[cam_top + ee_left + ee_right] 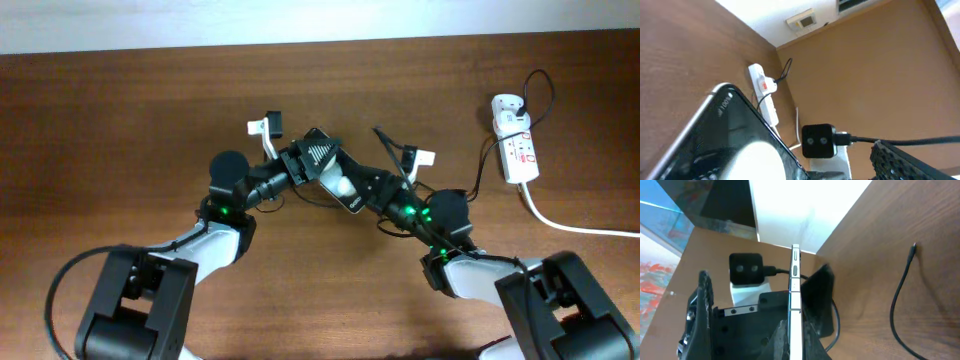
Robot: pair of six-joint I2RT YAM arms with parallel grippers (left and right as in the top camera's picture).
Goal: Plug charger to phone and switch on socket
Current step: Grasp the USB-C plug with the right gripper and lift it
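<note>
Right gripper [368,188] is clamped on the phone [338,180]. The right wrist view shows it best: the phone's thin silver edge with side buttons stands upright between that gripper's own fingers. Left gripper [308,155] is spread wide. In that same view its two fingers sit well apart on either side of the phone, one just beside the phone's face, and I can't tell whether it touches.

The overhead view gives the layout instead. Both arms meet at mid-table, with the phone raised between them, black and showing more than one white round patch. From the left wrist the phone is a glossy black slab filling the near left corner.

Count it up: two grippers, one phone, one charger [896,294], one socket [517,150].

The charger's plug tip [913,248] lies loose on the table [150,120], apart from the phone, and the right wrist view catches it.

The socket, a white oblong strip, lies at the far right, well apart from the phone. It carries a white adapter [507,108] at its far end, and its thick white cord [580,228] runs off right. The left wrist view shows one red switch on it plainly.
</note>
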